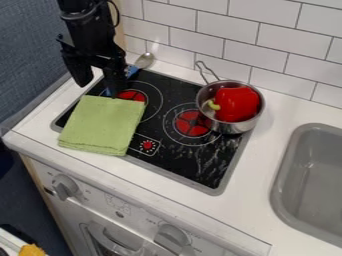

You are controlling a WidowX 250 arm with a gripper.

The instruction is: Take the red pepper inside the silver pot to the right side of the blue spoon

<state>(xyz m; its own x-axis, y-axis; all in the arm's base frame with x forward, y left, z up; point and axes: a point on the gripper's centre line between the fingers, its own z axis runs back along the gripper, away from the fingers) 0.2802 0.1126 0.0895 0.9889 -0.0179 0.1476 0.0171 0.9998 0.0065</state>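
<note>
The gripper [99,81] hangs at the upper left with its two fingers apart, over the stove's back left corner and near the blue spoon. The spoon's metal bowl [144,60] lies behind the stove, and its blue handle [132,71] runs down to the left, partly hidden by the gripper. On the back right of the stove stands the silver pot [230,126], its wire handle toward the tiled wall. Inside it sits the red pepper [238,104], rising above the rim, green stem to the left.
A folded green cloth [102,125] covers the left part of the black stove top [194,167]. The grey sink [314,175] is set into the white counter [260,185] at the right. White wall tiles [254,52] rise behind, and knobs line the front panel.
</note>
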